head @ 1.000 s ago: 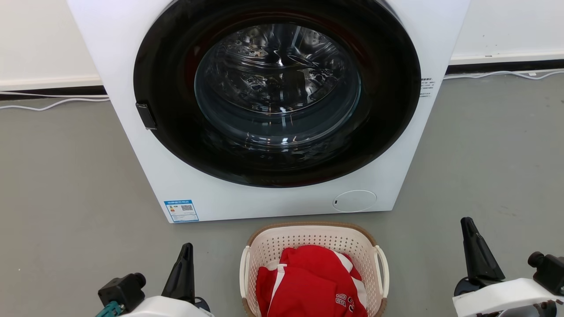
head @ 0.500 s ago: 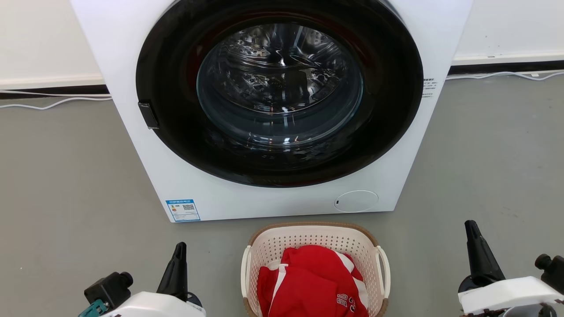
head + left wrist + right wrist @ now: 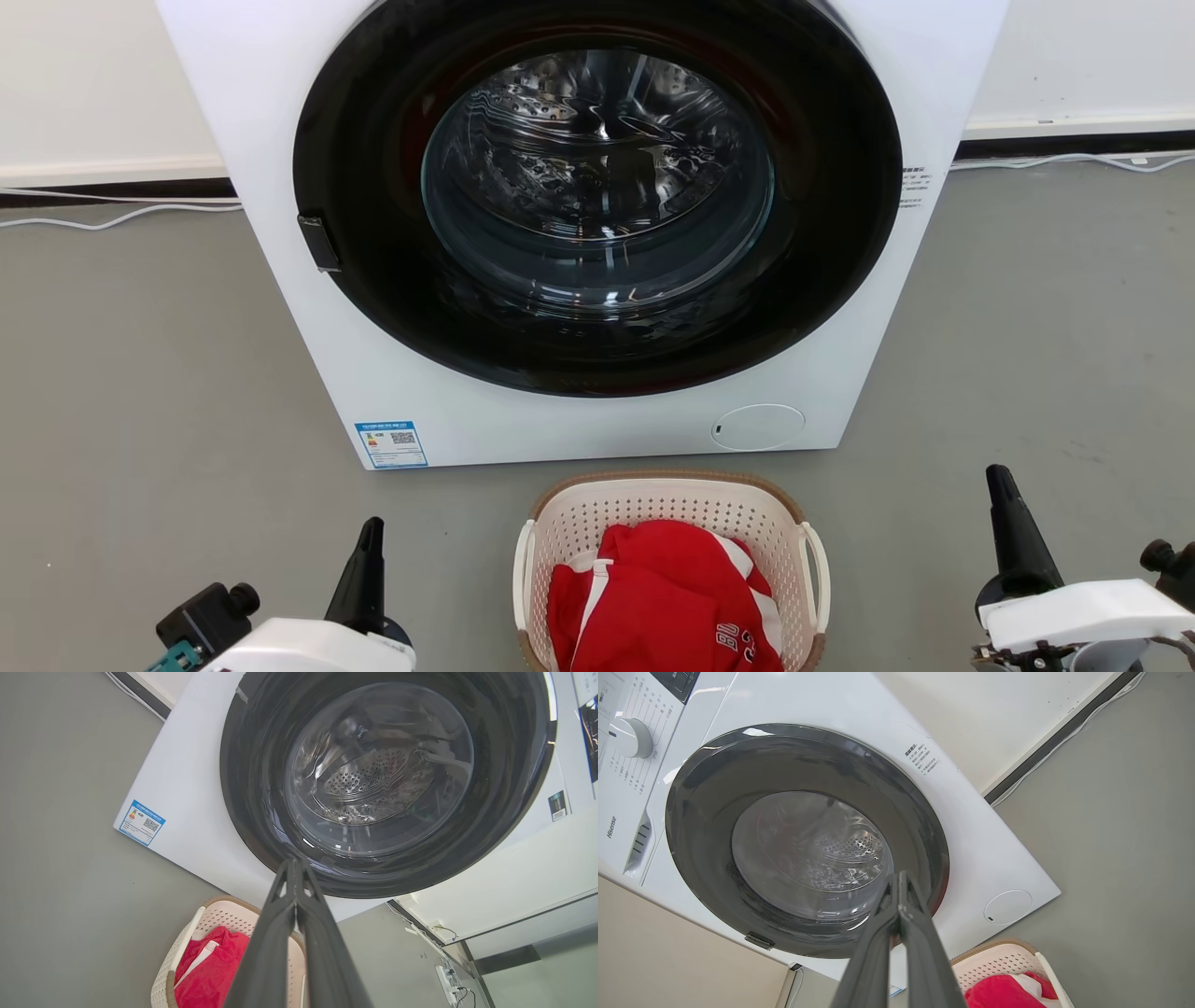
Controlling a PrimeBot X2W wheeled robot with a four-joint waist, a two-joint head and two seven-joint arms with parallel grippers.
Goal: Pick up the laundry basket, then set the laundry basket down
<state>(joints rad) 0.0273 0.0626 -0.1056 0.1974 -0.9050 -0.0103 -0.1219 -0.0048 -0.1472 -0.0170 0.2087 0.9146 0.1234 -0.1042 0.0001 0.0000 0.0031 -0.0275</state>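
Note:
The laundry basket [image 3: 653, 509], cream-white and perforated with a brown rim and white loop handles, stands on the grey floor just before the washer, holding red clothing [image 3: 663, 597]. It also shows low in the left wrist view as the laundry basket [image 3: 184, 952] and at the bottom right of the right wrist view as the laundry basket [image 3: 1004, 961]. My left gripper [image 3: 371, 529] is off the basket's left side, shut and empty, fingers together [image 3: 294, 870]. My right gripper [image 3: 997, 476] is off its right side, likewise shut and empty [image 3: 900, 882]. Neither touches the basket.
A white front-loading washer [image 3: 392, 373] with a closed dark round door [image 3: 597, 196] stands right behind the basket. White cables [image 3: 112, 219] run along the wall's dark baseboard. Grey floor [image 3: 140, 373] spreads on both sides.
My left gripper has drifted left and a little lower in the head view; the right one has sunk slightly. The view itself shifted a little. The basket stays put.

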